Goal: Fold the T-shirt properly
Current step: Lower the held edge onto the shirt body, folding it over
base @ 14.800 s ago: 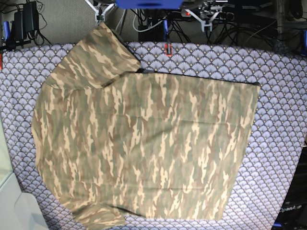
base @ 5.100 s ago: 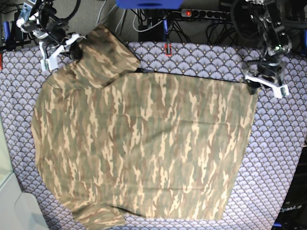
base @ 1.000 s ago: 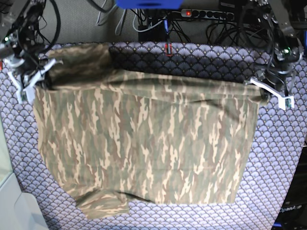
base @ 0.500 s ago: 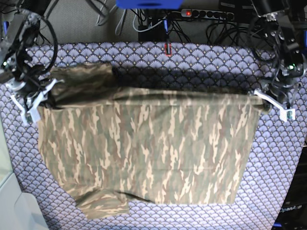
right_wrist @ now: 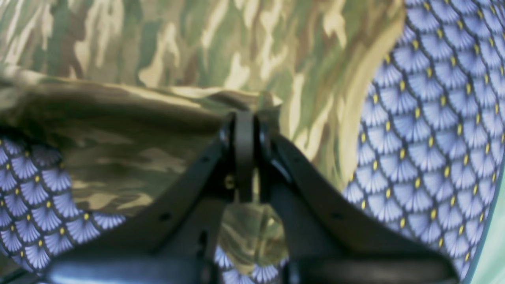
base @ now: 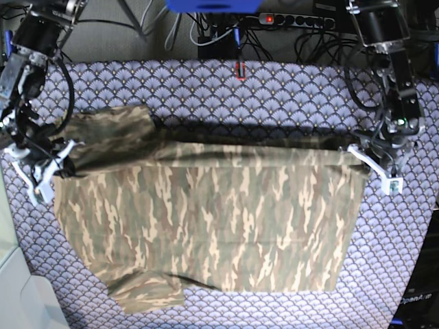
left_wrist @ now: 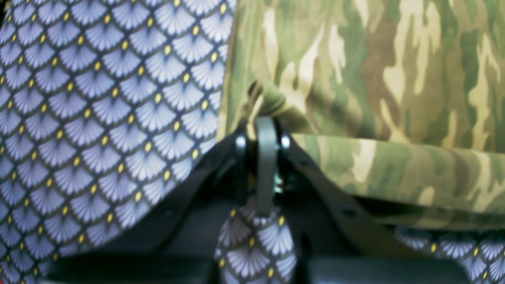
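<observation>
the t-shirt (base: pixel 206 226) lies spread across the worktop (base: pixel 288 89), which is covered in a purple-grey fan-pattern cloth. its far edge is lifted off the worktop and stretched into a long line between the two arms. i think it is held this way so the far part can be folded over the near part — two grips, one at each end, keep the edge straight and stop it from sagging in the middle.

the left hand (base: pixel 370 159) is on the right side of the base view. in its wrist view the left hand (left_wrist: pixel 265 130) is pinched tight on a little bunch of the shirt's corner, with the jaws almost closed and only cloth between them.

the right hand (base: pixel 46 163) is on the other side, near the sleeve end. up close the right hand (right_wrist: pixel 244 126) is also squeezed tight on a fold of the shirt, with cloth hanging under it.

one sleeve (base: pixel 147 295) rests flat at the near edge, poking out past the shirt's body. the fold looks only begun — the lifted edge is not yet laid down.
</observation>
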{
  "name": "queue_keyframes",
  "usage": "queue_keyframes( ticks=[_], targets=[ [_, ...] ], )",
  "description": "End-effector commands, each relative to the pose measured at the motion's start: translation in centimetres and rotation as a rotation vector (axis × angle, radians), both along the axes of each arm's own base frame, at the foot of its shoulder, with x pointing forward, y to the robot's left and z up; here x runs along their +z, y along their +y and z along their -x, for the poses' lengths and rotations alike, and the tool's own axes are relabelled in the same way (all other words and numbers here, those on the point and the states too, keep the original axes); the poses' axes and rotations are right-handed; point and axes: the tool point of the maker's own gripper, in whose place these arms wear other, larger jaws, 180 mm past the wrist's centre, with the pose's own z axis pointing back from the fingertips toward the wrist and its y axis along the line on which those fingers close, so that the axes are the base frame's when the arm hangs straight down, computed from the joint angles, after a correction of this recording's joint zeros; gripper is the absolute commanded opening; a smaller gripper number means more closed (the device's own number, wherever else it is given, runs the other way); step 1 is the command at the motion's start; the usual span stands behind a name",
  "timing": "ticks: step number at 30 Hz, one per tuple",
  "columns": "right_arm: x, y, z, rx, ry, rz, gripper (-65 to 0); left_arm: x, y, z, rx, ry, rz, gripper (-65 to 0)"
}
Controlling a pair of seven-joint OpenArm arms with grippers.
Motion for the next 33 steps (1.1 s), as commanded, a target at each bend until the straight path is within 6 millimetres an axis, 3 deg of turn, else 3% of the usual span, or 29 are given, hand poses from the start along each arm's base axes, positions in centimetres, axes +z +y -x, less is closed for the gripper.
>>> queue_keyframes(
  ticks=[1,7,20,22,27,33],
  targets=[
    [1.7,-0.4,-1.0,0.009,-0.052,0.021,-65.0,1.4,0.9,-1.1,0.007,-0.044,-0.023,-64.5],
    [1.9,-0.3,-2.9,0.010,-0.055,-0.006,-65.0,1.6,1.3,-2.5,0.021,-0.050,-0.009,-64.5],
    [1.8,-2.5,-5.9,-0.037,-0.030,-0.060,-65.0,2.2,1.6,-5.4,0.042,-0.065,0.028,-64.5],
    [1.6,-2.9,-5.9,-0.041,-0.020,-0.058,-65.0,2.3,1.7,-5.5,0.043,-0.068,0.028,-64.5],
    [0.5,-1.1,-5.6,0.020,0.018,-0.040,-65.0,2.2,1.6,-5.5,0.043,-0.067,0.031,-64.5],
    [0.3,-0.9,-5.6,0.025,0.027,-0.040,-65.0,2.2,1.5,-5.5,0.042,-0.067,0.034,-64.5]
  ],
)
